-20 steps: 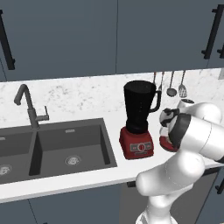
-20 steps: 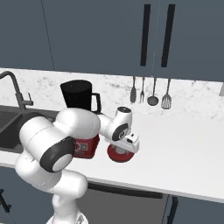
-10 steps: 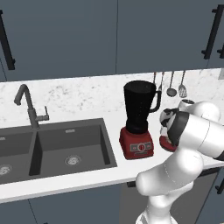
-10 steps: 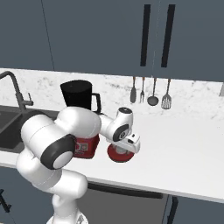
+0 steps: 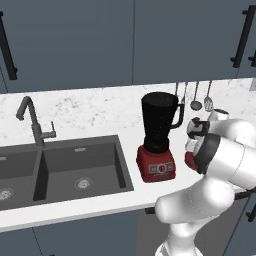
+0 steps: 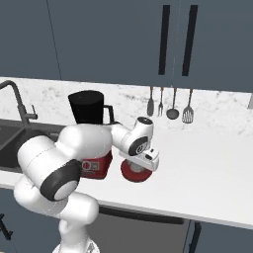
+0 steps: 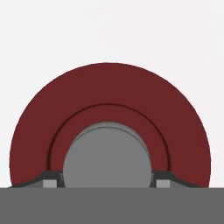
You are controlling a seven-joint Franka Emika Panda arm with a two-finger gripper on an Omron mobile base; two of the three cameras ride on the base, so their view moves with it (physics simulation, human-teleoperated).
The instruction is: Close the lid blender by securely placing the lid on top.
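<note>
Little has moved since the earlier frames: the arm stays bent low over the counter to the right of the blender, and the hand seems to have risen slightly, and the lid with it.

In the left base view, the blender (image 5: 158, 137) stands on the white counter (image 5: 95, 202) just right of the sink (image 5: 55, 170), its dark jar open on top. The big white elbow covers most of the lid (image 5: 189, 159), of which a red sliver shows at the arm's edge. A faucet (image 5: 31, 120) rises behind the sink, and utensils (image 5: 196, 95) hang on the wall.

In the right base view, the lid (image 6: 134, 171) is held just above the counter (image 6: 207, 173), just beside the blender's (image 6: 91, 128) red base and apart from the jar. The gripper (image 6: 141, 165) points straight down onto it.

In the hand view, the lid (image 7: 109, 96) lies directly below, a red disc with a grey round knob at its centre. The fingertips (image 7: 51, 179) sit on either side of that knob, spread just wide enough to flank it; they hold the lid by it.
</note>
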